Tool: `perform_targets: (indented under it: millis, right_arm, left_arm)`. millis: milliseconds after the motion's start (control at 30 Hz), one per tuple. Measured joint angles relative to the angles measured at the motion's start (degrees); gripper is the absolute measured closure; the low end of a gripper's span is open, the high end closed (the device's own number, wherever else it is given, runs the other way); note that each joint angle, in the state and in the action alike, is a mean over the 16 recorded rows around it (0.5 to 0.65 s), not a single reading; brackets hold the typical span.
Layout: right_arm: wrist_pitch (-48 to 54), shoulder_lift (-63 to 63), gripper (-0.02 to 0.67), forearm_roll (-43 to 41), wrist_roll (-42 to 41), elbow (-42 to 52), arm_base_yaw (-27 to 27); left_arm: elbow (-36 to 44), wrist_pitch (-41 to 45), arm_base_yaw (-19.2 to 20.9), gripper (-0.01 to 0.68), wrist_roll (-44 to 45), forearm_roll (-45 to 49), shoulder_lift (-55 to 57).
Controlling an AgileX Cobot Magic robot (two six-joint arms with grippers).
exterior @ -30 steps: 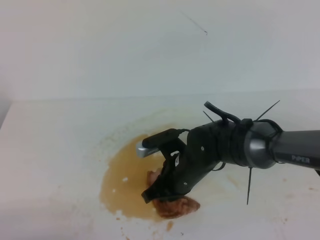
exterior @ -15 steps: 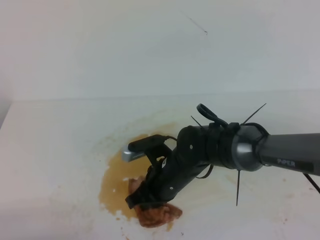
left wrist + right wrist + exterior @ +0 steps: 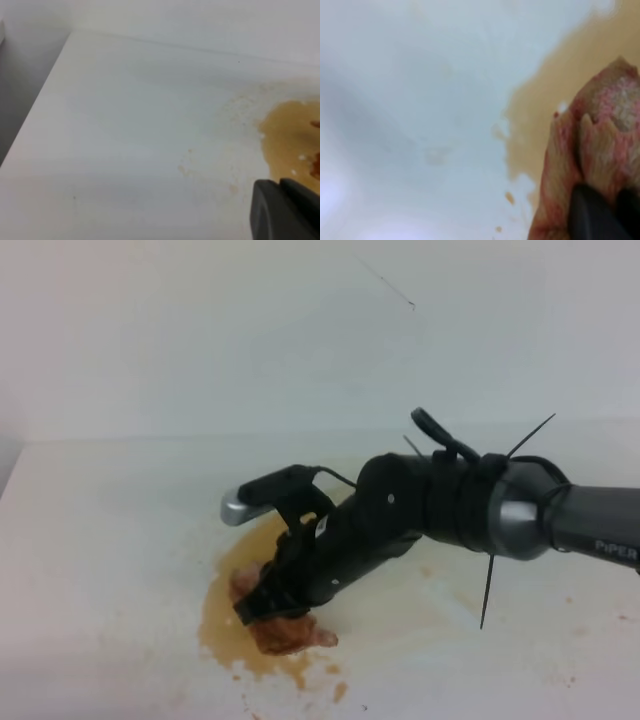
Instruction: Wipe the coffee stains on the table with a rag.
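Observation:
The coffee stains (image 3: pixel 222 612) form a tan puddle left of centre on the white table (image 3: pixel 100 540), with paler smears to its right. My right gripper (image 3: pixel 262 606) reaches in from the right and is shut on the rag (image 3: pixel 288 634), pressing the reddish-brown, wet cloth onto the puddle's lower middle. In the right wrist view the rag (image 3: pixel 600 130) bunches in front of the dark fingertips (image 3: pixel 592 210), with the puddle (image 3: pixel 560 85) behind. In the left wrist view the left gripper (image 3: pixel 281 186) sits at the bottom right, fingers together, short of the puddle (image 3: pixel 287 135).
A white wall (image 3: pixel 300 330) rises behind the table's far edge. Small brown droplets (image 3: pixel 340 692) lie below the puddle near the front. Faint speckles (image 3: pixel 187 167) mark the table left of the puddle. The table's left edge (image 3: pixel 35 105) drops off.
My right gripper dragged the rag leftward and slightly away from the front, across the puddle. Where it passed on the right, only a pale film is left.

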Motion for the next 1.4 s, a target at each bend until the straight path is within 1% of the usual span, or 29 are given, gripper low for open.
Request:
perform_targets:
  millis: [333, 567, 767, 1167, 1400]
  right_arm:
    - [3.90, 1.70, 0.649, 0.76, -4.05, -6.28, 3.81]
    - [2.44, 6.53, 0.649, -0.16, -5.02, -7.76, 5.04]
    - [1.06, 10.59, 0.650, -1.46, -4.22, -9.14, 2.93]
    - [1.97, 14.44, 0.650, -3.00, -3.14, -13.27, -4.78]
    - [3.89, 14.23, 0.649, -2.50, -5.47, -17.28, -5.78]
  left_arm:
    - [0.00, 0.00, 0.00, 0.672, 0.00, 0.00, 0.00]
    - [0.00, 0.00, 0.00, 0.672, 0.00, 0.00, 0.00]
    - [0.00, 0.00, 0.00, 0.672, 0.00, 0.00, 0.00]
    - [-0.14, 0.06, 0.00, 0.672, 0.00, 0.00, 0.10]
    - [-0.14, 0.06, 0.00, 0.672, 0.00, 0.00, 0.10]
